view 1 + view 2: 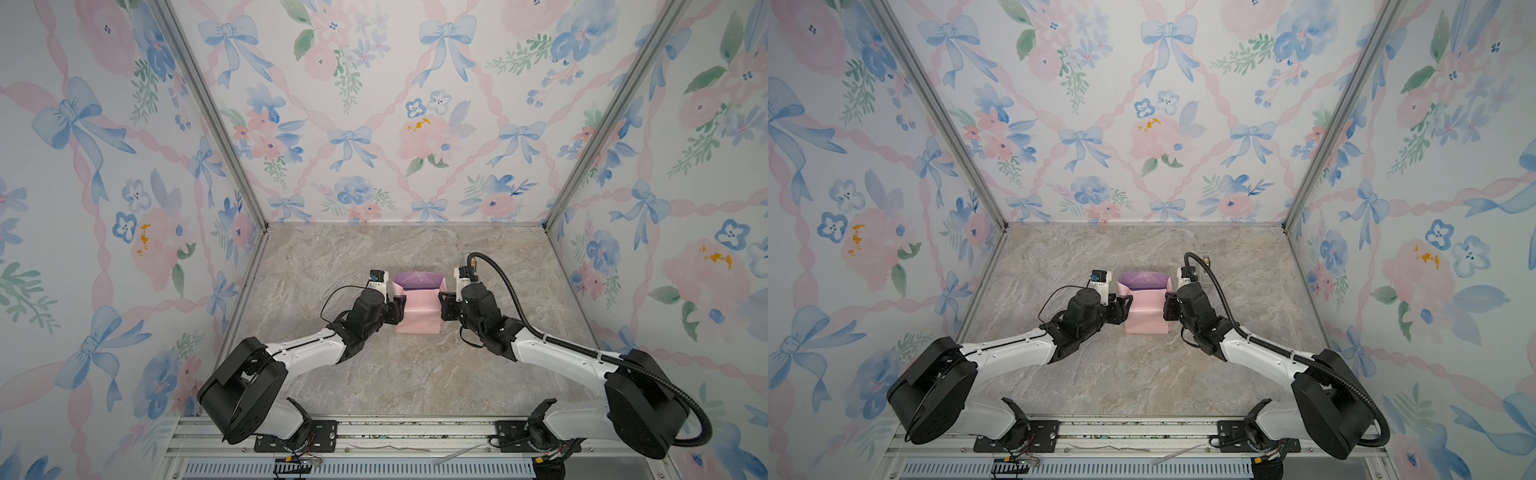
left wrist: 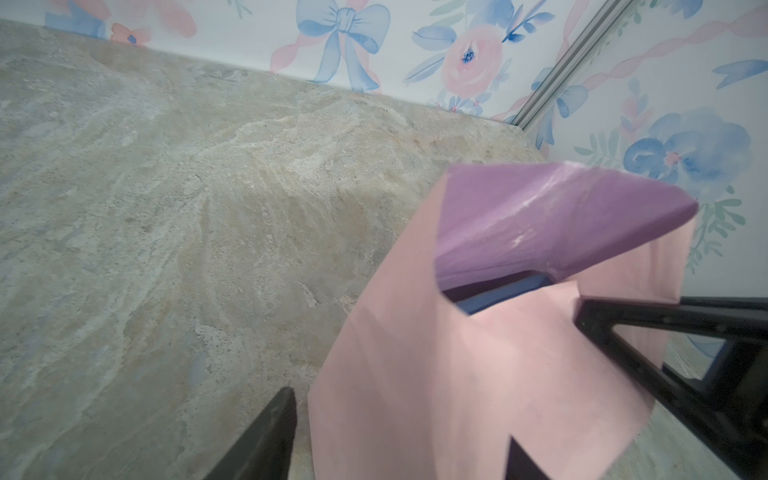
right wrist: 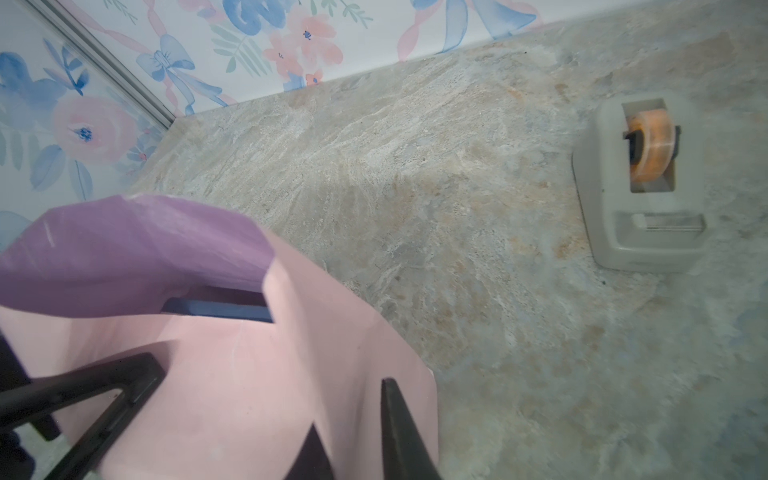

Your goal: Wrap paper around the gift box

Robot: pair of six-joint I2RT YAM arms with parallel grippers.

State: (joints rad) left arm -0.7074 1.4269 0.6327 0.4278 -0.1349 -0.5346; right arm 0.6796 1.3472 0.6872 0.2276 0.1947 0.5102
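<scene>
Navy gift box (image 2: 498, 296) sits mid-table, almost buried, with just a blue sliver showing in the wrist views. Over it drapes the paper (image 1: 417, 311), pink side out, its lilac face rearing up at the far end. Left gripper (image 1: 399, 309) is right at one flank, jaws wide, the side flap between them. Right gripper (image 1: 444, 306) mirrors it opposite, but jaws nearly closed, pink paper between them. Both arms reach forward from the near rail, elbows out, forearms angling inward, wrists low. A tape dispenser (image 3: 640, 187) stands near the right gripper on the table (image 1: 374, 374).
</scene>
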